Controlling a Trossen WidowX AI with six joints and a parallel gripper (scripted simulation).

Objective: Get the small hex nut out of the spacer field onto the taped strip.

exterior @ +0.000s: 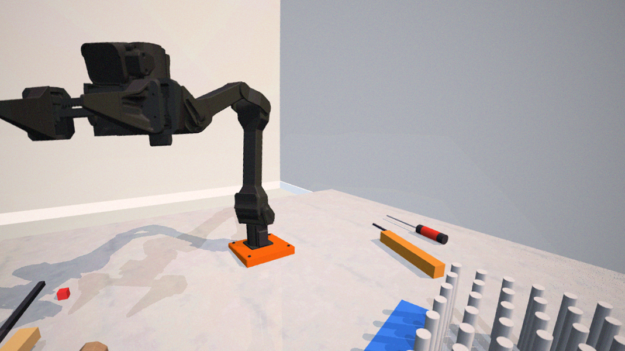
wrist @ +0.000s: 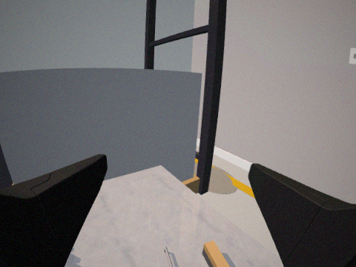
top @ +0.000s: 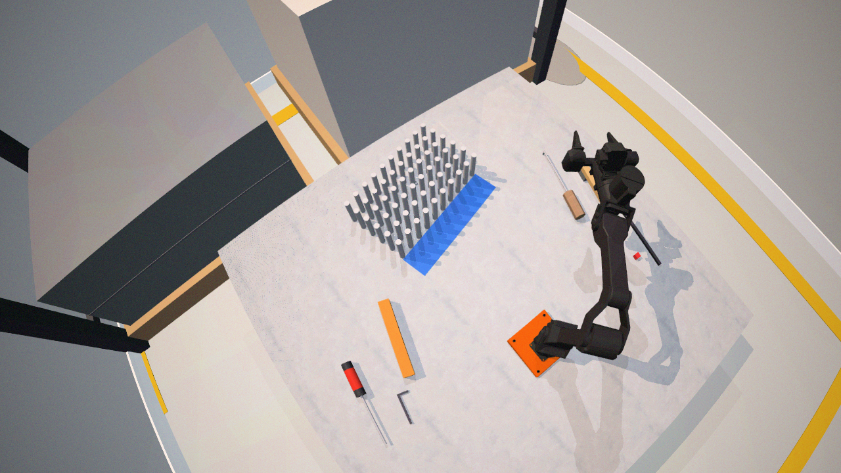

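Gripper (top: 594, 143) hung wide open, empty, above the wooden-handled pick (top: 563, 188)

Spacers (top: 411, 191) stood beside the blue strip (top: 451, 223); nut couldn't be made out; black rod (top: 645, 242) and red cube (top: 636, 256) lay near the arm

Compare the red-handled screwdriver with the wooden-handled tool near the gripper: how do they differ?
The red-handled screwdriver has a red grip with black ends; the wooden-handled tool has a plain tan grip. The screwdriver lies at the table's near end beside the orange bar; the wooden one lies close under the open gripper. Both have thin metal shafts and lie flat, untouched.
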